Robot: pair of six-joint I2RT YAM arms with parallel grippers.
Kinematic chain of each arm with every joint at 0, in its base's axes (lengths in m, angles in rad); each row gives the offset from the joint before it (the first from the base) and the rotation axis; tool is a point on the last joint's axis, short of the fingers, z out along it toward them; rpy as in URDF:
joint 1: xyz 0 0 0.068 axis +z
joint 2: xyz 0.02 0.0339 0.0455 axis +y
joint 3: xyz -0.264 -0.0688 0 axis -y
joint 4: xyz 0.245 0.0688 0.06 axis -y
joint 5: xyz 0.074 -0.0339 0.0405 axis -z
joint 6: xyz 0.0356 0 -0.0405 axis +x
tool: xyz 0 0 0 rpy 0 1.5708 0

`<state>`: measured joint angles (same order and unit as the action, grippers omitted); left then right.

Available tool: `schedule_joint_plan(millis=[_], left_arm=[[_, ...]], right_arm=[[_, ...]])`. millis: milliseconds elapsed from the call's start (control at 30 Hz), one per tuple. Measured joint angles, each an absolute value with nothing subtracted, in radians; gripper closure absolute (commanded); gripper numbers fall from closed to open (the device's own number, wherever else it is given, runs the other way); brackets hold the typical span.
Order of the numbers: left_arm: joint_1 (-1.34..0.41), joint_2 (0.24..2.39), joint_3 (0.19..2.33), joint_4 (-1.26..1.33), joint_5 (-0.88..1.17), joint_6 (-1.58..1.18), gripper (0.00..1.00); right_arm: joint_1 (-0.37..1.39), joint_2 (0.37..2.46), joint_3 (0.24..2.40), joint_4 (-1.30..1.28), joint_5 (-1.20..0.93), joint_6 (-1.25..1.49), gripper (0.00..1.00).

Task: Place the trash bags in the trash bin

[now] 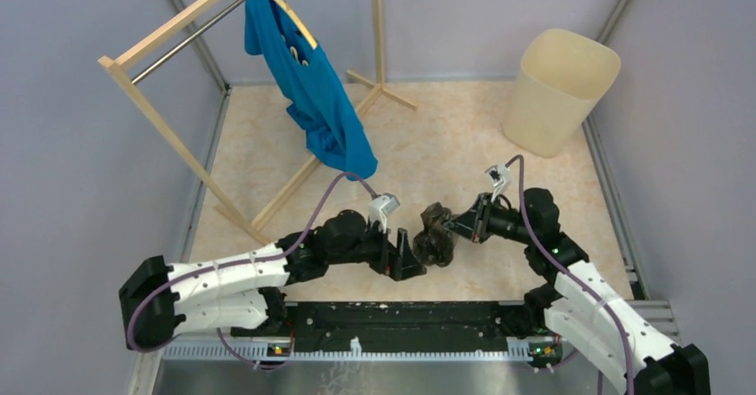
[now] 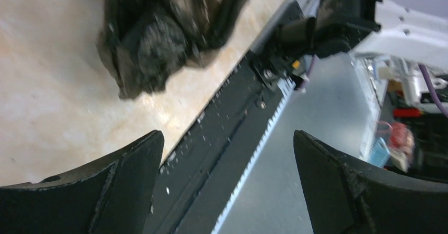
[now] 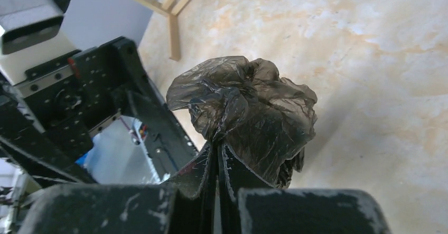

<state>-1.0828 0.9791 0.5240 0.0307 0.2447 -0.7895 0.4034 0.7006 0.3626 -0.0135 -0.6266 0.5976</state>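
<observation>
Right claw (image 3: 217, 152) pinches the crumpled trash bag (image 3: 248, 104) tightly. Left claw (image 2: 227, 157) is wide and empty, the bag just ahead.

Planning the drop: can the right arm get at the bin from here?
Likely yes: the bin stands on its side with nothing in between, and the right end effector grips the bag.

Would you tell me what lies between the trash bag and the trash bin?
Top view: only bare table between the trash bag and the trash bin, bar the right arm's wrist camera.
</observation>
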Motion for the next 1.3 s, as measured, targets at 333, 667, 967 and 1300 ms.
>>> schedule_joint_plan(millis=[333, 667, 967, 1300], left_arm=[[-1.108, 1.194, 0.655, 0.012, 0.017, -0.707, 0.16], [-1.108, 1.335, 0.698, 0.008, -0.059, -0.702, 0.67], [-1.105, 1.293, 0.625, 0.049, -0.091, -0.711, 1.0], [-1.093, 1.066, 0.569, 0.023, -0.088, -0.68, 0.87]], right_arm=[[0.403, 0.628, 0.332, 0.003, -0.698, 0.693, 1.0], [0.403, 0.602, 0.314, 0.015, -0.71, 0.738, 1.0], [0.403, 0.617, 0.35, -0.138, -0.554, 0.701, 1.0], [0.403, 0.575, 0.393, -0.235, -0.404, 0.673, 1.0]])
